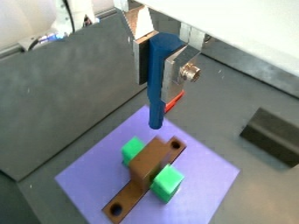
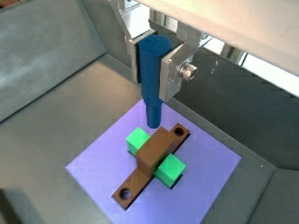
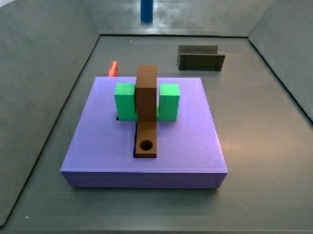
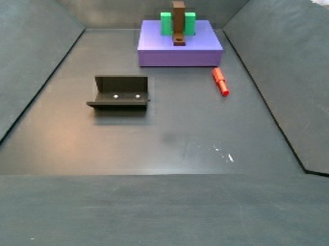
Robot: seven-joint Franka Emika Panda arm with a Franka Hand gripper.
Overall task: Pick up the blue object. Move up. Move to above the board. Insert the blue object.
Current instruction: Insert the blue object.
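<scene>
My gripper [image 1: 159,86] is shut on the blue object [image 1: 158,61], a slim blue peg held upright between the silver fingers [image 1: 176,77]. In both wrist views the peg's lower end hangs high above the board [image 1: 100,179], a lavender slab, near the brown strip's round hole [image 1: 177,143]. The other wrist view shows the gripper [image 2: 153,86], peg [image 2: 152,61], board [image 2: 100,162], strip [image 2: 146,166] and green block [image 2: 170,171]. In a side view only the peg's tip [image 3: 146,11] shows at the top edge, above the board [image 3: 184,137] and hole [image 3: 146,145]. The gripper is out of both side views.
A small red peg [image 3: 113,68] lies on the floor beside the board, also visible as the red peg [image 4: 220,81]. The dark fixture [image 3: 200,58] stands apart from the board, seen too as the fixture [image 4: 119,93]. Grey walls [image 2: 47,52] slope up around the floor.
</scene>
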